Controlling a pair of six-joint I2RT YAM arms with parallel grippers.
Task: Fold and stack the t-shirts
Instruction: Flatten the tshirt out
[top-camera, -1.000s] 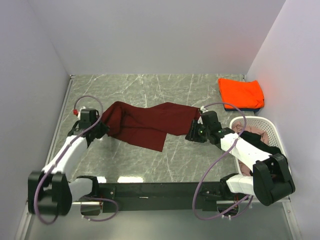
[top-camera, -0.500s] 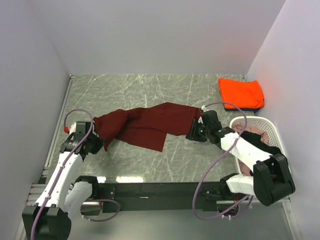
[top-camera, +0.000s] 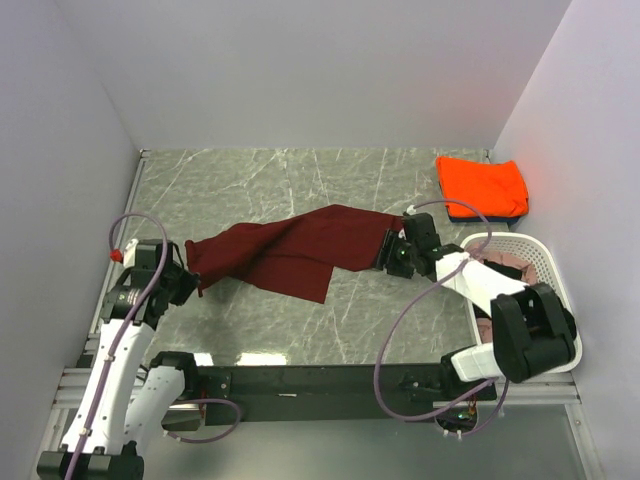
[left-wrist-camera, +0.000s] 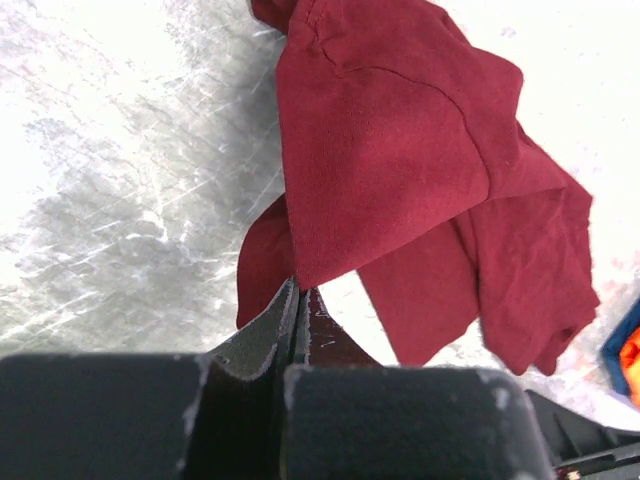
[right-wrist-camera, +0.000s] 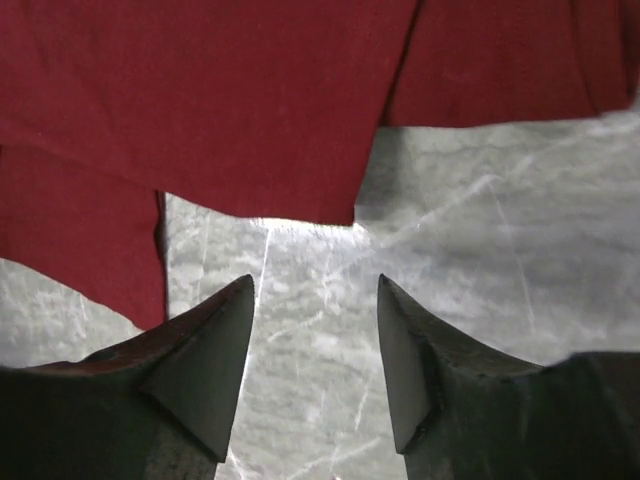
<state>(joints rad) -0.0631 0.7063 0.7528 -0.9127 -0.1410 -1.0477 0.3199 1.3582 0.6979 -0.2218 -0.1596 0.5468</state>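
Left jaws clenched on the maroon t-shirt (left-wrist-camera: 400, 150), pinching its left-end edge; the cloth trails rightward across the worktop (top-camera: 300, 180). Right jaws parted and holding nothing, tips just short of the shirt's right hem. My left arm sits low by the worktop's left edge. My right arm reaches inward from beside the basket (top-camera: 545, 262).

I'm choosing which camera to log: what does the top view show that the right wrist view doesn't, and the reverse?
Only the top view shows the orange shirt, the basket, and the left pincer pinching the left end of the maroon shirt. Only the right wrist view shows that the right pincer is open, with bare table between its fingers and the cloth's edge just ahead, not gripped. Both show the maroon shirt lying on the marble table.
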